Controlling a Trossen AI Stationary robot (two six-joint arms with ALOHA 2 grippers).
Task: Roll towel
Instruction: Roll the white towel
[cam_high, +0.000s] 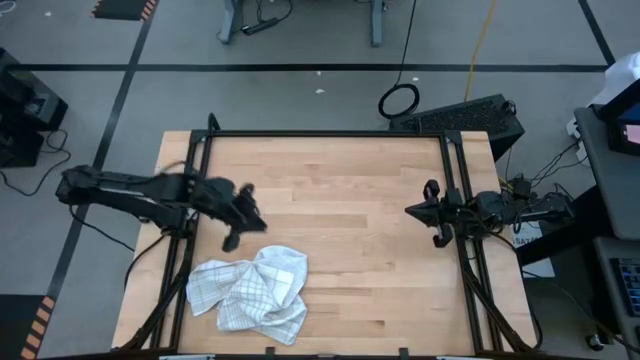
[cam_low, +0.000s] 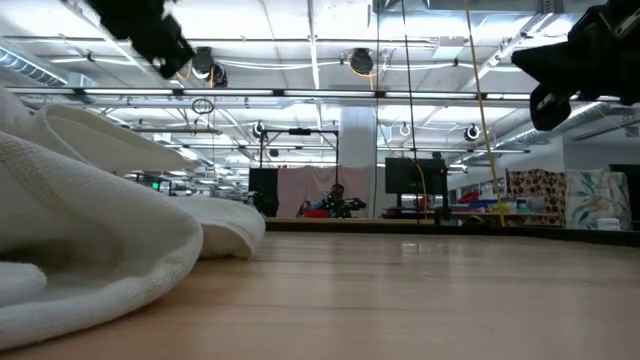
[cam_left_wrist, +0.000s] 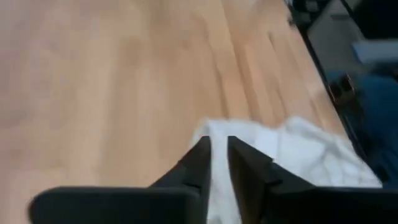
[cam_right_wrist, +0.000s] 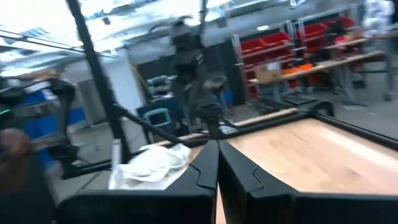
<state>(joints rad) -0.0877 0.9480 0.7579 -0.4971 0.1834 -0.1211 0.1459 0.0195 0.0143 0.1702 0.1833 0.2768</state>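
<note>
The left gripper (cam_high: 232, 240) is seen above the wooden table (cam_high: 350, 220) near its left edge, fingers narrowly parted, empty. The towel (cam_high: 250, 290), soft, checked, is crumpled near the front-left corner. The right gripper (cam_high: 412, 210), closed, is at the right edge.

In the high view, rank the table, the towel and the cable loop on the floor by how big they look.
1. Table, by far the largest.
2. Towel, crumpled near the front left.
3. Cable loop, the smallest; it lies on the floor, farther from the camera, which shrinks it somewhat.

A black floor speaker lies beyond the wooden table (cam_high: 340, 200).
</note>
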